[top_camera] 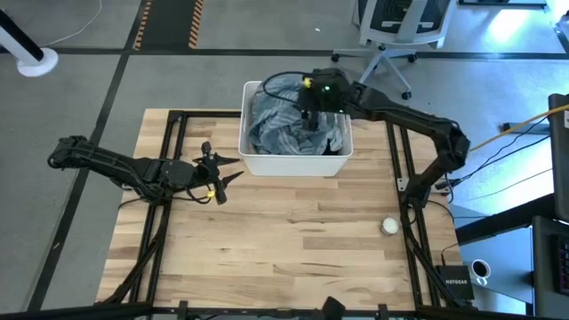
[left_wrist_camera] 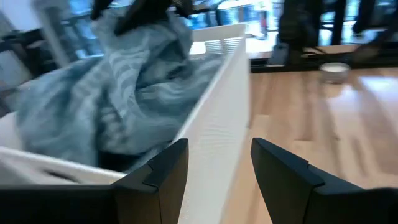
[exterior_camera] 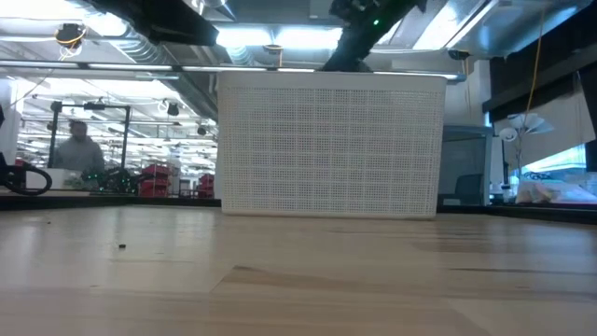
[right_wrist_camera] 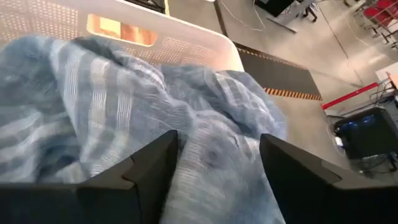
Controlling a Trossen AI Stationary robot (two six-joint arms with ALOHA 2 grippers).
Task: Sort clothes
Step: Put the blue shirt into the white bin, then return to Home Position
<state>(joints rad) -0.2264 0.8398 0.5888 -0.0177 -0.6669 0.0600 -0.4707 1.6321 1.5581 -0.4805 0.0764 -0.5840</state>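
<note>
I am working two arms at a wooden table [top_camera: 293, 249]. A white tub [top_camera: 293, 164] sits at the middle of the table's far edge, heaped with clothes, mostly a blue-grey striped shirt [top_camera: 280, 120] with something black showing at one side.

My right gripper [top_camera: 309, 116] reaches into the tub from above. Its wrist view shows the fingers spread wide, with the striped shirt [right_wrist_camera: 211, 162] bulging up between them. They straddle the cloth, but I cannot tell whether they press on it yet; nothing is clamped.

My left gripper [top_camera: 229, 169] waits just beside the tub's left wall, well above the table, fingers parted and empty. Its wrist view looks along the tub [left_wrist_camera: 217, 124] rim at the shirt [left_wrist_camera: 106, 106].

A small round white container [top_camera: 389, 226] lies near the table's right edge, well apart from everything.

The risks, as I judge them: closing here could grab several layers at once, so other garments ride up together, snag on the rim, tip the tub or drag it along the table.
</note>
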